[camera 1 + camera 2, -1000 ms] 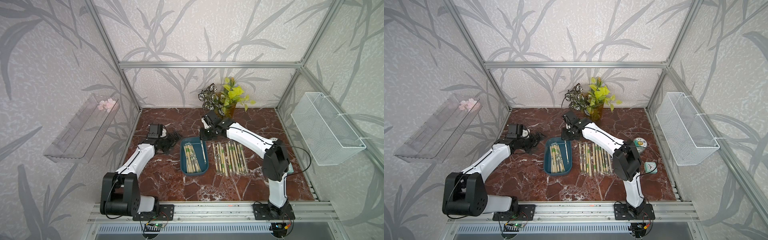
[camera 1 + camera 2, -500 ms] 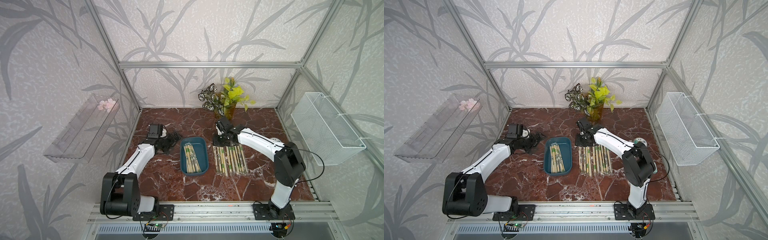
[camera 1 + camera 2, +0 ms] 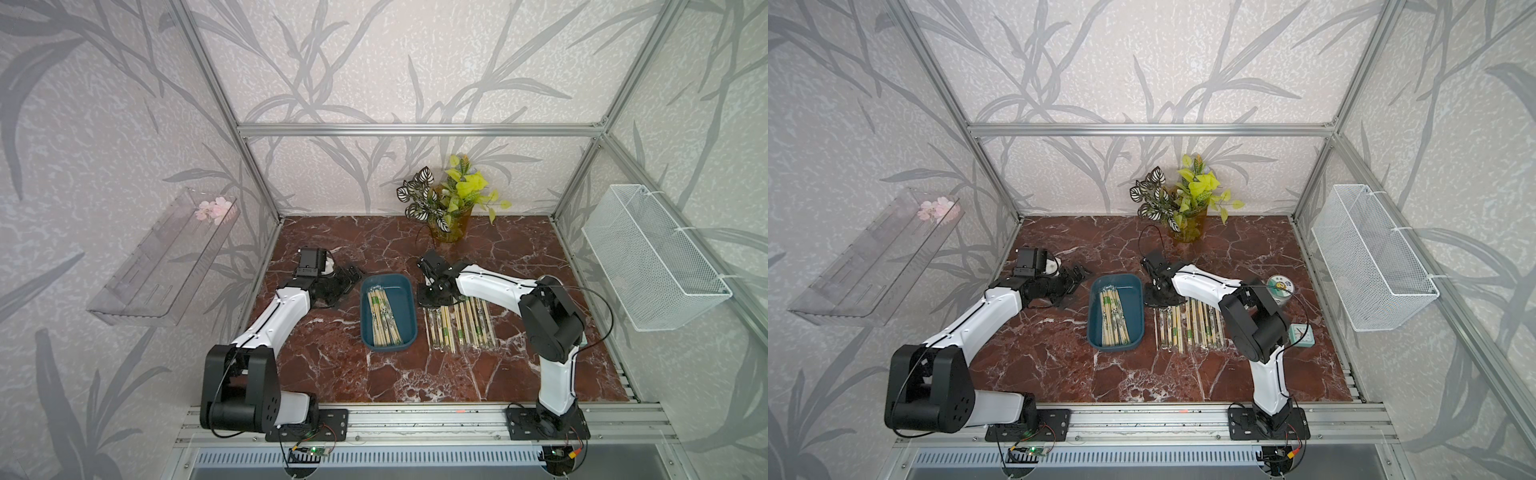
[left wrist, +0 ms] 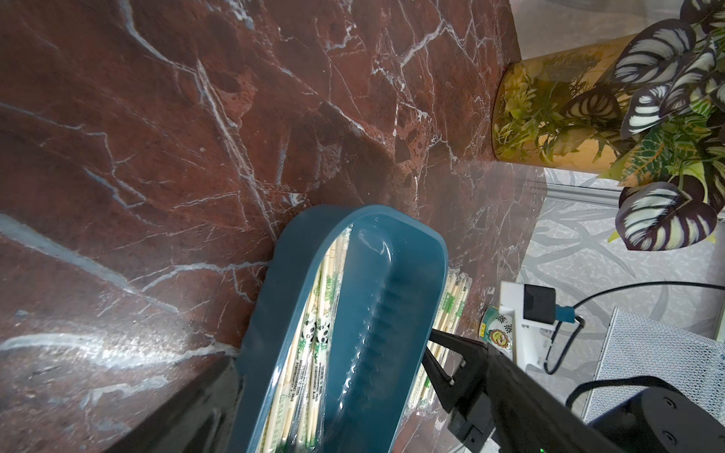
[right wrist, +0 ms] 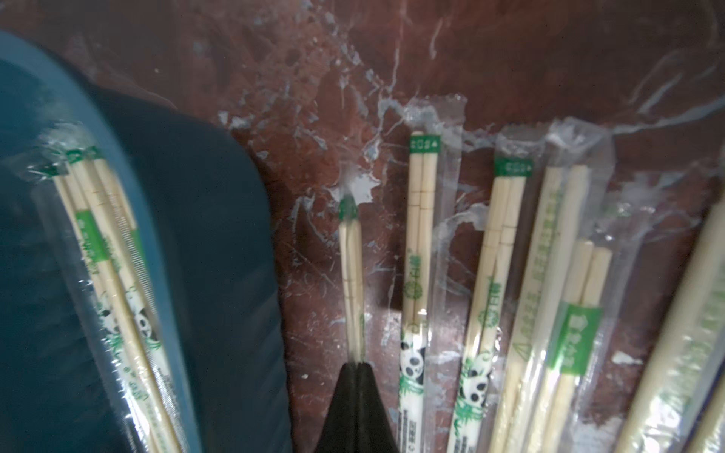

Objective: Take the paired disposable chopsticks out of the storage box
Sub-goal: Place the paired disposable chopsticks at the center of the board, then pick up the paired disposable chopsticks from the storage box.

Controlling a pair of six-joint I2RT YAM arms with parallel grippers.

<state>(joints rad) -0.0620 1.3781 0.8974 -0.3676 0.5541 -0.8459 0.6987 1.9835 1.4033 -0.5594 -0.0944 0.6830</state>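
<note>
The storage box [image 3: 409, 309] [image 3: 1137, 309] is a dark teal tray in mid-table, with several wrapped paired disposable chopsticks [image 3: 384, 318] [image 3: 1113, 318] along its left half. More pairs [image 3: 461, 328] [image 3: 1192, 328] lie in a row on the marble to its right. My right gripper [image 3: 432, 306] [image 3: 1162, 308] hangs over the far end of that row, beside the tray. In the right wrist view the right gripper [image 5: 357, 366] is shut on one pair [image 5: 351, 274], between the tray [image 5: 204, 255] and the row [image 5: 502, 255]. My left gripper [image 3: 349, 286] [image 4: 333, 353] stands open, left of the tray's far corner.
A potted plant [image 3: 449, 208] stands at the back. On the right wall hangs a white wire basket [image 3: 652, 262]; on the left wall, a clear shelf [image 3: 166, 257]. A round tin [image 3: 1279, 284] and a small teal clock [image 3: 1302, 334] sit behind my right arm.
My right gripper has carried a chopstick pair from over the tray to the right, to the left end of the row on the table. The left arm has not moved.
</note>
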